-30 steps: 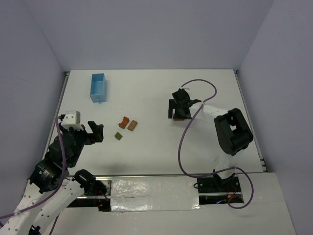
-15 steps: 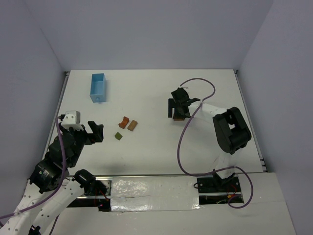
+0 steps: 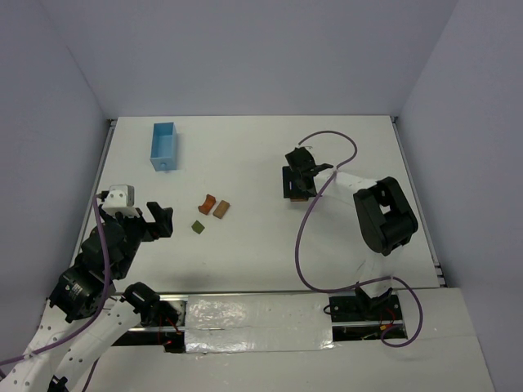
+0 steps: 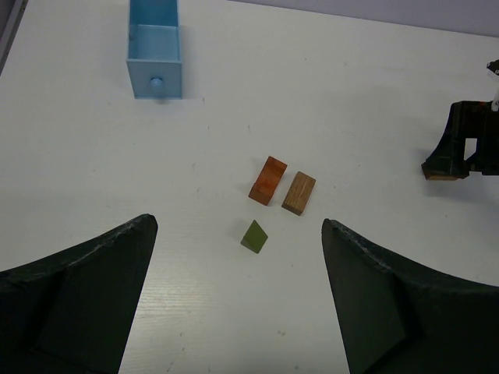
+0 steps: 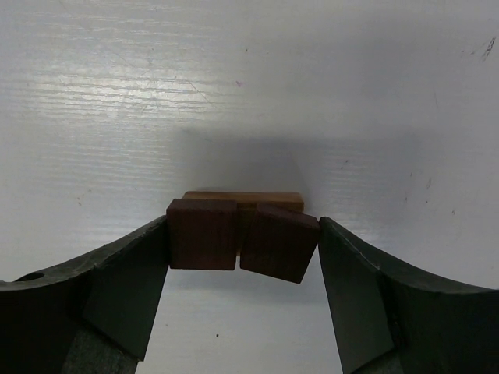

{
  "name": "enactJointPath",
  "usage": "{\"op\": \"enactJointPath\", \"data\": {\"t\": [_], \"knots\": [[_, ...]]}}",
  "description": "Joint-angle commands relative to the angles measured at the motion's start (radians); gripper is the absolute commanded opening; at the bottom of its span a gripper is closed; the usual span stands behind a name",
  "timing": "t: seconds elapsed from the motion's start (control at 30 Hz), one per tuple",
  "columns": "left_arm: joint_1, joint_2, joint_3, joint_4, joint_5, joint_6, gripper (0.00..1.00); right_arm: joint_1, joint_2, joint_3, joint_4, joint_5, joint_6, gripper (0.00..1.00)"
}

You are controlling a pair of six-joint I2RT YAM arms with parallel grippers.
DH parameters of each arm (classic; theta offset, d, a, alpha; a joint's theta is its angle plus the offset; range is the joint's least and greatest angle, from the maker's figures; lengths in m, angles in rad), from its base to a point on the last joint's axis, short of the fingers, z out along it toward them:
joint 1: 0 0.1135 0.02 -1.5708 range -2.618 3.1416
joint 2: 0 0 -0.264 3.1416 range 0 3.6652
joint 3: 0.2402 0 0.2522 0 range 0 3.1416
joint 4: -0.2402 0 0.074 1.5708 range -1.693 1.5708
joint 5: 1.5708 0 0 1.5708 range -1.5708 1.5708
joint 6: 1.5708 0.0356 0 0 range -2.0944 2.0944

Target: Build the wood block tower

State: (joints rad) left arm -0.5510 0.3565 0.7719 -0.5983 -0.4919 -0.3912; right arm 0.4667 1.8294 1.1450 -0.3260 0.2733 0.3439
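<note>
My right gripper [image 5: 243,238] is closing on two dark brown cubes side by side, the left cube [image 5: 203,234] straight and the right cube [image 5: 279,241] tilted. They sit on a tan-brown block [image 5: 243,198] lying on the table. In the top view this gripper [image 3: 297,188] is right of centre. An orange-red arch [image 3: 207,203], a tan-brown rectangle [image 3: 221,210] and an olive-green piece [image 3: 198,228] lie loose left of centre. My left gripper [image 3: 159,220] is open and empty, near the green piece [image 4: 254,236], with the arch [image 4: 267,180] and rectangle [image 4: 299,192] just beyond.
A light blue rectangular box [image 3: 163,145] lies at the far left of the table; it also shows in the left wrist view [image 4: 155,47]. A purple cable [image 3: 331,139] loops above the right arm. White walls enclose the table.
My right gripper and its arm have shifted slightly to the left with the cubes between its fingers. The left arm and the loose blocks have not moved.
</note>
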Motion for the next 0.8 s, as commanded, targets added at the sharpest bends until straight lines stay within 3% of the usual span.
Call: {"op": "enactJointPath", "data": {"t": [0.0,0.77], "knots": [[0.0,0.001,-0.002,0.043,0.009,0.025,0.99,-0.008,-0.007,0.032,0.007,0.009,-0.029,0.8],[0.0,0.01,-0.003,0.046,0.016,0.025,0.99,-0.008,-0.013,0.035,0.012,-0.031,-0.075,0.75]]}}
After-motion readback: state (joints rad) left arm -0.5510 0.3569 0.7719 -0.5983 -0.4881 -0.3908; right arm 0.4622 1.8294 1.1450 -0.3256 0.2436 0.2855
